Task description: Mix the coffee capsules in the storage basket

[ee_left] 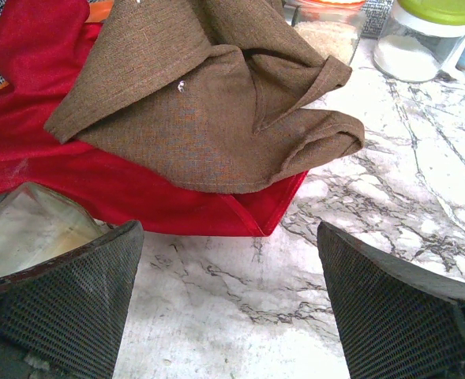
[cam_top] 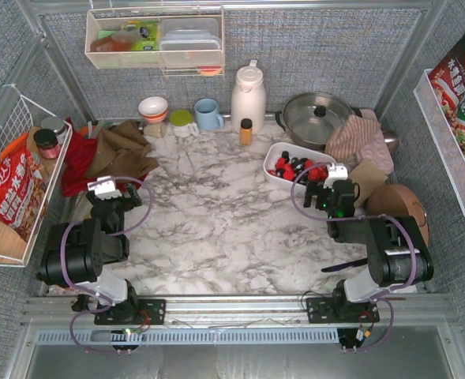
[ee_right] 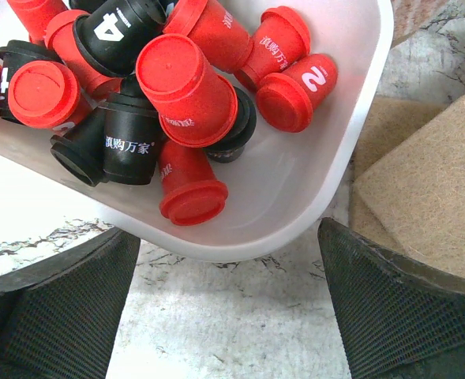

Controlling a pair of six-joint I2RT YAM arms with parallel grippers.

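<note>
While storage basket (ee_right: pixel 319 181) holds heaped red and black coffee capsules (ee_right: pixel 186 87), basket rim lies just beyond wide, empty right jaws; left jaws also wide, empty.

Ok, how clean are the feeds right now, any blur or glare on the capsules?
Right wrist: coffee capsules sharp, print readable, only a soft sheen on the storage basket wall. Left wrist: brown cloth weave crisp, no glare. Top external: even light, no hard shadows, capsules too small to read.

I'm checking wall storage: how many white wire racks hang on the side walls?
2: the left-wall rack holds an orange bag; the right-wall rack holds red packets.
</note>
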